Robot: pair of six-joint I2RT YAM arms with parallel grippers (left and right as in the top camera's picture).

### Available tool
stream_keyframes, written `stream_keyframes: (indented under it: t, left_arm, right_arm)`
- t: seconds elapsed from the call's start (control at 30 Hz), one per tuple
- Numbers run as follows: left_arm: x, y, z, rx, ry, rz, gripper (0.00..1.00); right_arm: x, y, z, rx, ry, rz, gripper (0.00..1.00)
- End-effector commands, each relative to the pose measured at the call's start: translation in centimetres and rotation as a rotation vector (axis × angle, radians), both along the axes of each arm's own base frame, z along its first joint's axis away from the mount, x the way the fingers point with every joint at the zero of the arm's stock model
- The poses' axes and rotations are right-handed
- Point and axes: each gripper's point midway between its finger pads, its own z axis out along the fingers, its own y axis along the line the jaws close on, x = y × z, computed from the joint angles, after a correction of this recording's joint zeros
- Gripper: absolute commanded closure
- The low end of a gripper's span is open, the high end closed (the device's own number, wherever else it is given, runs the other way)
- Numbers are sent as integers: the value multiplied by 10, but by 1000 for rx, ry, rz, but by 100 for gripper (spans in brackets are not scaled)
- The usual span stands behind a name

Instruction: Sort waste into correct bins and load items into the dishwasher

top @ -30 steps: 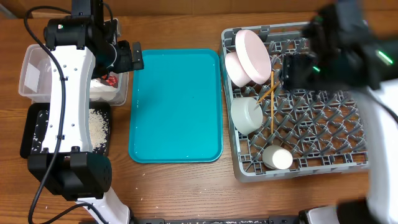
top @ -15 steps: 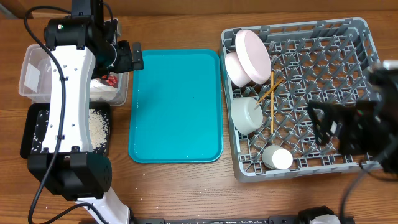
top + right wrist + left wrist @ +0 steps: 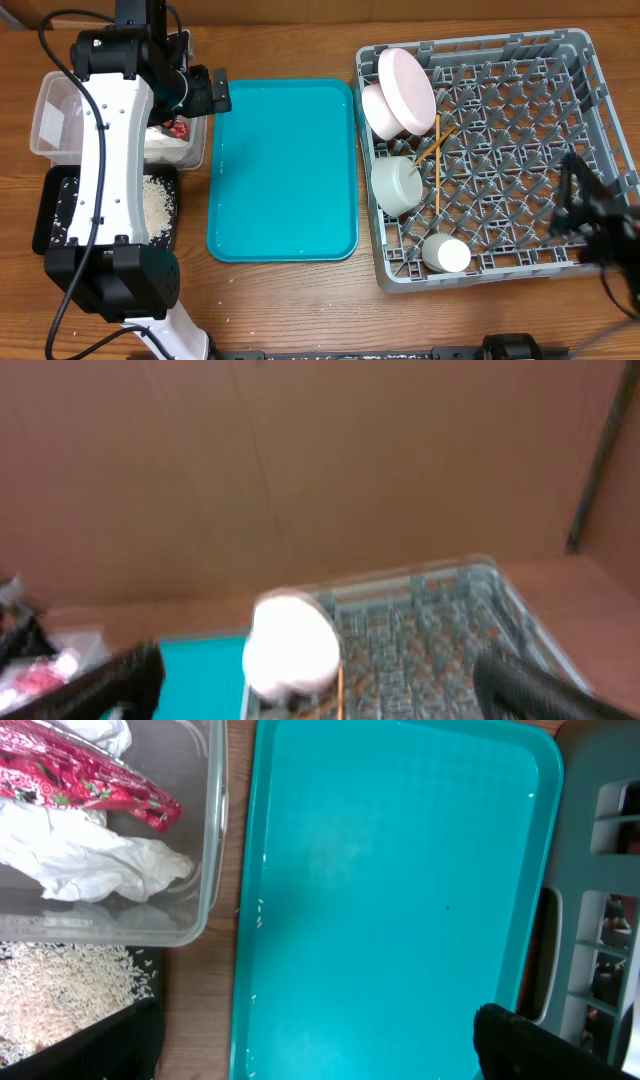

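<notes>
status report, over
Left gripper open, right gripper open, both empty. Plates, bowl, cup, chopsticks in rack; napkin in tub, rice in black tray. Nothing blocking.

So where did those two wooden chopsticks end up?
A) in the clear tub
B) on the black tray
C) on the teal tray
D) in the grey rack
D: the chopsticks lie inside the grey rack, just right of the bowl.

No word, number, label or brand can be read in any view; the print on the red wrapper (image 3: 95, 785) is illegible.
</notes>
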Motion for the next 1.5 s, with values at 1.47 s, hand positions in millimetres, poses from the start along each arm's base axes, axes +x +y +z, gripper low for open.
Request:
stream_keyframes:
  t: [1.47]
  left_arm:
    - [2, -5, 6, 1, -22, -17, 0]
  right_arm:
    - [44, 45, -297, -43, -200, 261, 0]
